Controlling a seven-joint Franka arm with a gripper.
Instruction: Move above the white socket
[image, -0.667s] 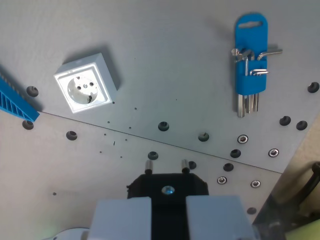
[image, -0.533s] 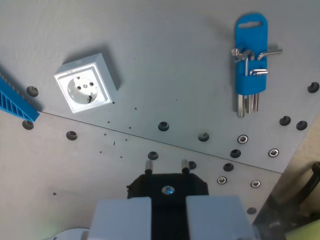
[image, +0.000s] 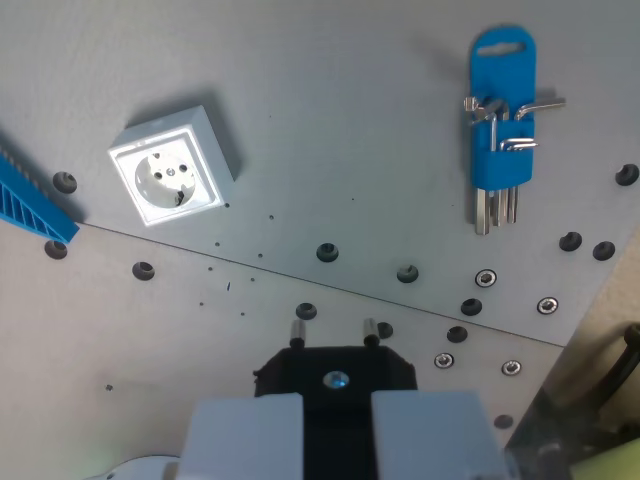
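While holding a black plug (image: 335, 372) between closed fingers, gripper (image: 336, 400) at the bottom middle of the wrist view, not yet over the target. White socket (image: 172, 168) lying flat on the grey table (image: 340, 150), well apart, up toward the wrist view's left. Most of the travel left, by judgement. Blue hex key set (image: 500, 125) far on the right, not concerned.

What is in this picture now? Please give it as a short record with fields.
held item: black plug, two pins pointing forward
hand: at bottom edge, shut on the plug
target: white socket, toward the wrist view's left, not under the plug
other tools: hex key set in blue holder at upper right; blue part at left edge
surface: grey plate with holes
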